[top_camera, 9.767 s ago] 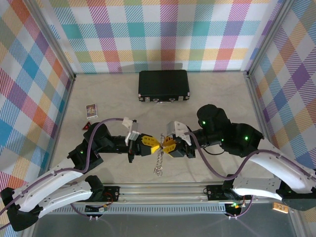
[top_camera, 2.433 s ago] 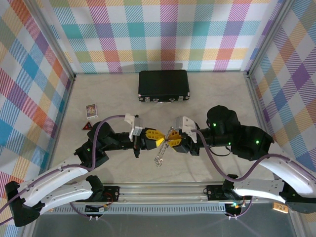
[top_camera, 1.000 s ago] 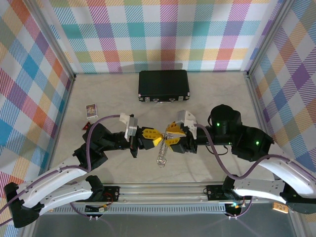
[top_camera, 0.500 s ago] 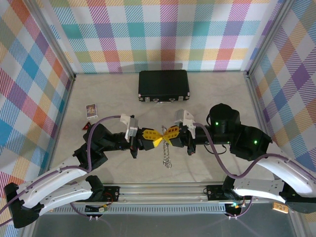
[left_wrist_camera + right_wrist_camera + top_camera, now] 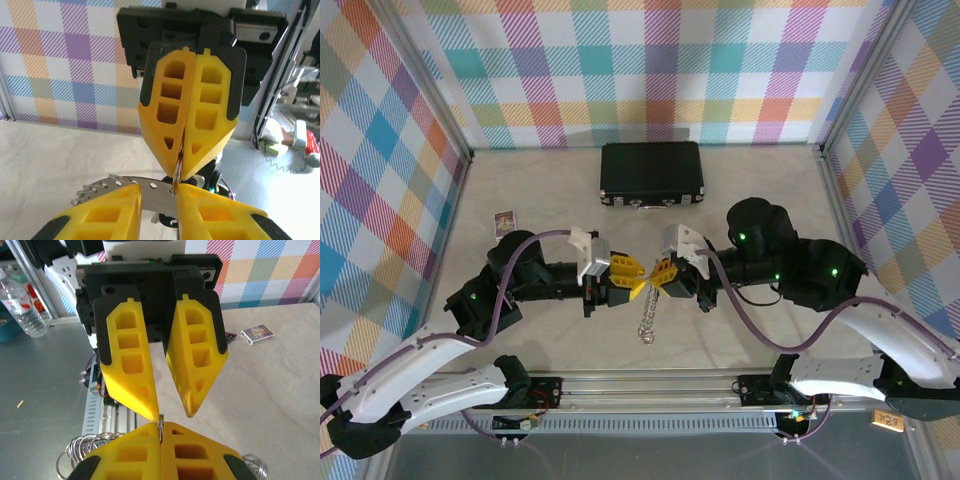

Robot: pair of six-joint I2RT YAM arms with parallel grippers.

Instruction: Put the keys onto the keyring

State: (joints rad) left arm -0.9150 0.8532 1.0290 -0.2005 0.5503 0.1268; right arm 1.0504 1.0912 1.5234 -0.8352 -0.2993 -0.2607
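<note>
The keys [image 5: 647,322] hang as a short silvery chain below the meeting point of both grippers, above the table's near middle. My right gripper [image 5: 658,278] is shut, pinching the thin edge of the keyring [image 5: 161,421] between its yellow fingertips [image 5: 161,432]. My left gripper [image 5: 632,280] faces it tip to tip and stands open [image 5: 172,415]; one of its fingers [image 5: 131,375] touches the ring's top. In the left wrist view a flat silvery key [image 5: 150,192] spans the gap of my left gripper [image 5: 159,210], under the pinched keyring [image 5: 176,181]. Looped keys [image 5: 75,452] bunch beside my right fingers.
A black case [image 5: 651,173] lies at the back middle of the table. A small card box [image 5: 504,220] sits at the left, by the left arm. The metal rail [image 5: 650,385] runs along the near edge. Checked walls close in the table.
My left gripper's jaws have parted from shut to a small gap. Both grippers rose slightly, and the hanging keys rose with them. The right gripper has closed.
</note>
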